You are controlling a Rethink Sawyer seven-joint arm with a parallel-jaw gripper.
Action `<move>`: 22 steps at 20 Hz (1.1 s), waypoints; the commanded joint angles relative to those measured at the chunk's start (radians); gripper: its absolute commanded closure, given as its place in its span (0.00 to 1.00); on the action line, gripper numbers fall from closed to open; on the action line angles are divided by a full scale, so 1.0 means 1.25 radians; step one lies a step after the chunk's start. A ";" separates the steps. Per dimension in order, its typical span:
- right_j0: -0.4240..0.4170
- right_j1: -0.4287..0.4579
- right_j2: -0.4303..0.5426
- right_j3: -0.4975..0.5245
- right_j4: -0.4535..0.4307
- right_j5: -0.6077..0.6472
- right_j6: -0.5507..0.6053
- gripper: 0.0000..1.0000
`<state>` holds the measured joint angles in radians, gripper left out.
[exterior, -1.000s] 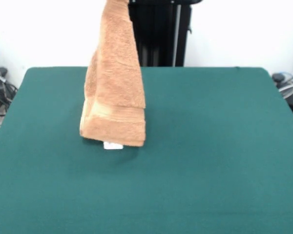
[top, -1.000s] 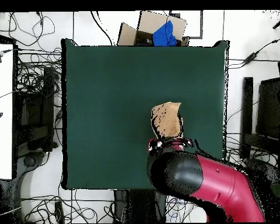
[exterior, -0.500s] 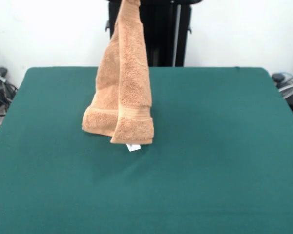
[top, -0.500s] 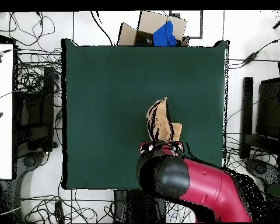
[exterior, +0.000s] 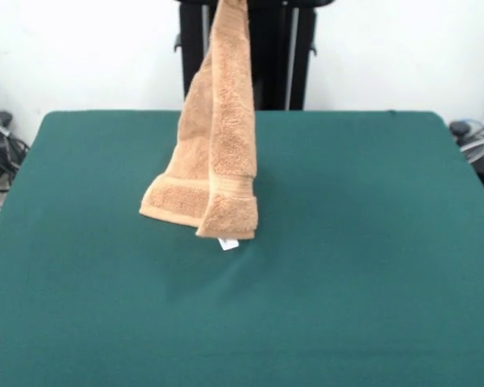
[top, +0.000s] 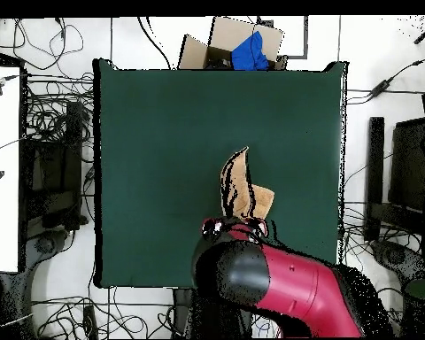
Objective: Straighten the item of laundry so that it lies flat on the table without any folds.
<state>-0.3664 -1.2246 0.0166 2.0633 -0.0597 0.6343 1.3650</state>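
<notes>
While the light orange-brown terry hand towel hangs lengthwise from the top edge of the front picture, its banded lower end sits left of centre, just above or touching the large dark green cloth-covered table; which one I cannot tell. A small white tag peeks out beneath it. Seen from overhead, the red and black arm fills the lower middle, with the gripper at its front edge, clamped on the towel.

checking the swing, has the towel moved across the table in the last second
Yes. In the front view the towel has shifted rightward against the black pedestal, its top now overlapping it, and it hangs above the table.
</notes>
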 commanded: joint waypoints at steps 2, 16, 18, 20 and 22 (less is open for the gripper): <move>0.047 0.044 -0.051 0.109 0.055 -0.053 0.282 1.00; 0.122 0.113 -0.060 0.142 0.101 -0.143 0.354 1.00; 0.132 0.118 -0.062 0.148 0.108 -0.156 0.360 1.00; 0.135 0.130 -0.059 0.150 0.117 -0.170 0.359 1.00; 0.132 0.145 -0.053 0.149 0.126 -0.184 0.354 1.00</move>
<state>-0.2199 -1.1131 -0.0181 2.1672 0.0444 0.4711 1.5067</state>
